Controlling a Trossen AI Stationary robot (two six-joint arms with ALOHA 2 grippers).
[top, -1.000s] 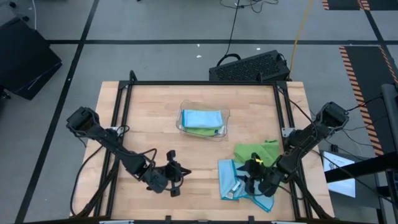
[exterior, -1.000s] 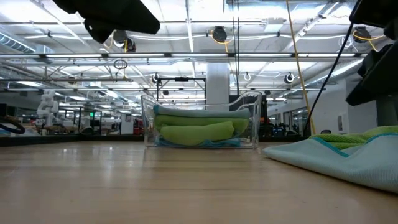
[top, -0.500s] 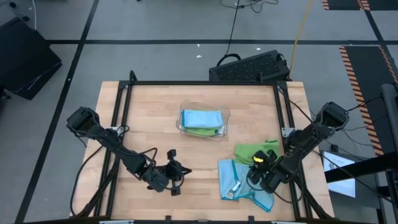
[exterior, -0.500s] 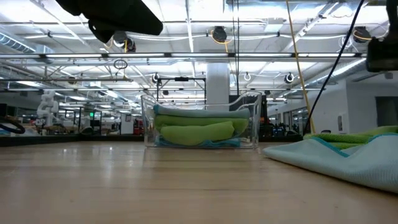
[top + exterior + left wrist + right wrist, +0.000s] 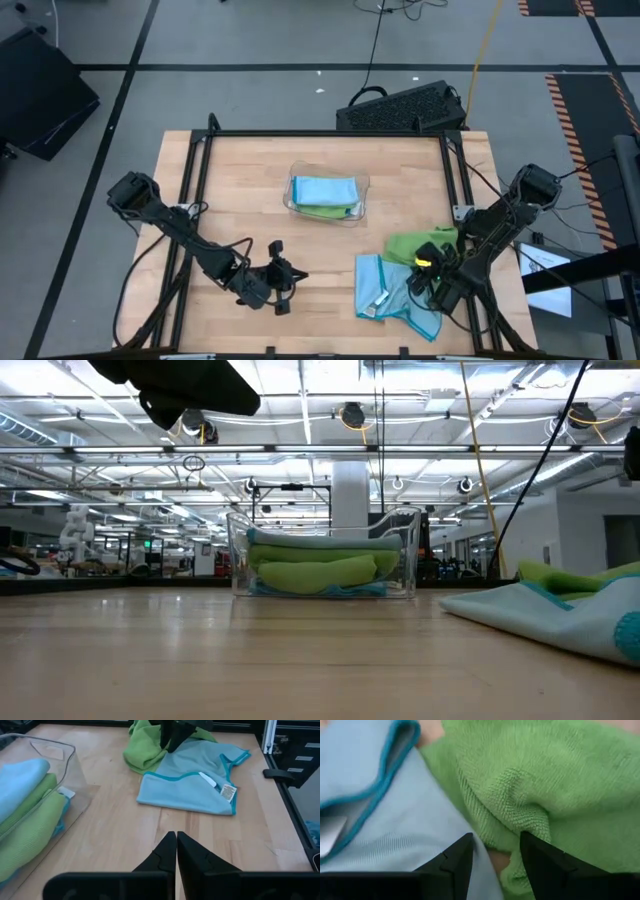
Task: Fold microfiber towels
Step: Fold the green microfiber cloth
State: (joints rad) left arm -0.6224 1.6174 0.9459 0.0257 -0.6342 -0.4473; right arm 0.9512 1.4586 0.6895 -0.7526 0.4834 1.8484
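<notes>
- Wooden table (image 5: 240,190) inside a black frame, seen from above; dark floor all round, a black keyboard-like object (image 5: 402,107) beyond the far edge.
- Clear tray (image 5: 327,196) near the table's middle, holding folded towels, blue on top of green.
- Two loose towels lie near my right arm: a blue towel (image 5: 385,295), roughly flat with a white tag showing, and a green towel (image 5: 412,246), bunched, touching and partly overlapping the blue one's far edge.
- Right end effector (image 5: 428,275): low over the seam where green meets blue. In the right wrist view my two fingers (image 5: 455,860) stand narrowly apart with the green towel's folds just beyond them; nothing is gripped between them.
- Left end effector (image 5: 278,283): parked over bare table, well apart from the loose towels, fingers pressed together and holding nothing.
- Handling, as I judge it: light, limp cloth with a nubbly pile; it will sag and drape from any single grip, and one towel may drag its neighbour where they overlap.
- Where to hold: a corner or the bound teal hem (image 5: 190,777) of the blue towel, pinched shallowly, so only one layer lifts; the green heap offers no clear corner yet.
</notes>
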